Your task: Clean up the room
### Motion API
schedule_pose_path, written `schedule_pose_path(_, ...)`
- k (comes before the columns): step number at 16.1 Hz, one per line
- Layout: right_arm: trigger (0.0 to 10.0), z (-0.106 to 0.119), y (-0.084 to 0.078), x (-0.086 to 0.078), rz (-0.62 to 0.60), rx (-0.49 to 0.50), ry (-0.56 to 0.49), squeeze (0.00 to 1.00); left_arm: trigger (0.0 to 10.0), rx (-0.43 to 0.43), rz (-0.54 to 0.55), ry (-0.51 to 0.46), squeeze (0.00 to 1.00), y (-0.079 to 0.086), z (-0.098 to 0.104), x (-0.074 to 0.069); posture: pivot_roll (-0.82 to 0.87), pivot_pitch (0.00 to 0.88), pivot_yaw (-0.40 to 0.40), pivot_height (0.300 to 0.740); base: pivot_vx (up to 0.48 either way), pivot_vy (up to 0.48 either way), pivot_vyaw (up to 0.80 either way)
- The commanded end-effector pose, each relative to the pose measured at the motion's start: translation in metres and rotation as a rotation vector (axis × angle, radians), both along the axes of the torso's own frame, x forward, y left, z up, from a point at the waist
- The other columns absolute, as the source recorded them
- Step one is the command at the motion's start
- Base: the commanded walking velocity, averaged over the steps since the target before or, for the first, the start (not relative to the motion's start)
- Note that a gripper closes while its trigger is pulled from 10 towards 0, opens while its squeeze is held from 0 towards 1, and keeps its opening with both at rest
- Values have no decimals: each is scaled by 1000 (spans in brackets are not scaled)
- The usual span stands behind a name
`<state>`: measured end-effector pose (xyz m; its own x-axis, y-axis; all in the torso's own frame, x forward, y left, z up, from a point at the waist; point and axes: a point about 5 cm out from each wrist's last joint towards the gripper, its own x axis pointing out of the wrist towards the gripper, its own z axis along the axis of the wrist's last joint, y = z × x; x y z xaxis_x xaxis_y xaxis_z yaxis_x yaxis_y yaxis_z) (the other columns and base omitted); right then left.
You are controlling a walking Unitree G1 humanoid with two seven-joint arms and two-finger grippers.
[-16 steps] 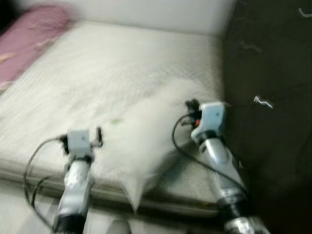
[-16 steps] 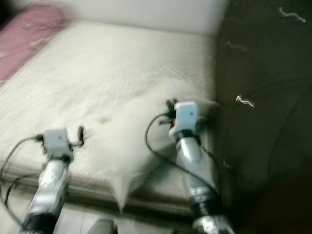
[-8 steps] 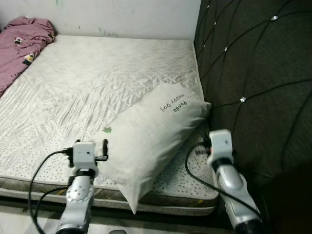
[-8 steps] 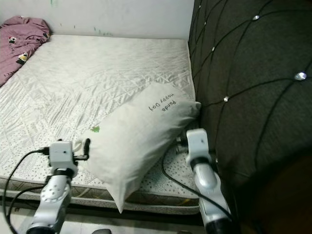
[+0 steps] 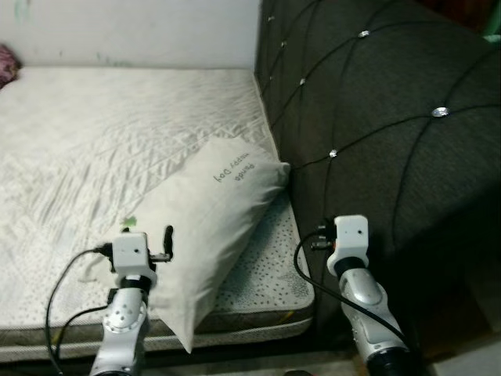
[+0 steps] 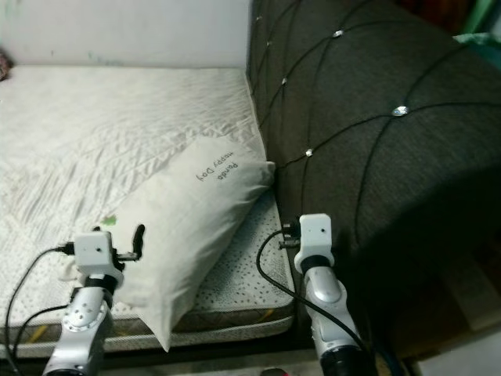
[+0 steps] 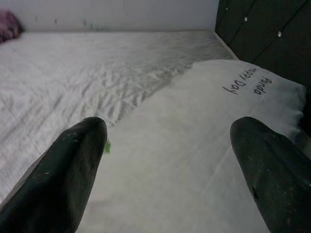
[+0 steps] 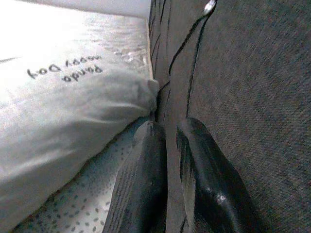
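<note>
Pillow (image 5: 203,227) was the only loose item in reach: white, printed text near its far end, lying on the bare mattress (image 5: 94,133) at the near right corner, its near tip overhanging the bed edge. Long axis ran diagonally, from that near tip up and right toward the dark tufted headboard (image 5: 376,117), where the far corner touched or nearly touched the padding.

Left end effector (image 7: 165,160) sat at the pillow's near-left flank, fingers (image 7: 73,165) spread wide, nothing held; in the left wrist view the pillow lay straight ahead between them, so a short forward reach looked enough to close on it. Left arm was clearly the nearer one.

Right end effector (image 8: 167,160) pointed along the seam between mattress and headboard, fingers clenched together on nothing, pillow's far corner just beside and ahead to its left.

No bin, basket or other container visible. A scrap of purple fabric (image 5: 6,59) showed at the far left edge of the bed, well apart from both arms.
</note>
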<state>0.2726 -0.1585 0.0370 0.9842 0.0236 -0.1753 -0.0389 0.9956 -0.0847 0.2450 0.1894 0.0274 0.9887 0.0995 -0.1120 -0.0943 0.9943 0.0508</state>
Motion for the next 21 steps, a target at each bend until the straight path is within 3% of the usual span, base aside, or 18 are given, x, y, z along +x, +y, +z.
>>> schedule_pose_path(1, 10000, -2, -4, 0, -15, 18, 6, 0, 10000, -12, 15, 31, 0, 6, -5, -5, 18, 0, 0, 740, 0, 450, 0)
schedule_pose_path(11, 10000, -4, -15, 4, -55, 71, 15, 0, 10000, -59, -3, 10, 0, 3, -4, -2, 10, 0, -1, 740, 0, 459, 0)
schedule_pose_path(14, 10000, -5, -15, 3, -65, 80, 20, 0, 10000, -31, -1, -1, 0, 5, -1, 0, 12, 0, -4, 740, 0, 0, 0)
schedule_pose_path(17, 10000, -5, -14, 3, -66, 84, 25, 0, 10000, -24, -5, -2, 0, 7, 1, 1, 12, 0, 4, 740, 0, 0, -765)
schedule_pose_path(21, 10000, -6, -17, 1, -86, 94, 25, 0, 10000, -33, 46, 48, 0, 11, -7, -10, 17, 0, 10, 740, 0, 0, -688)
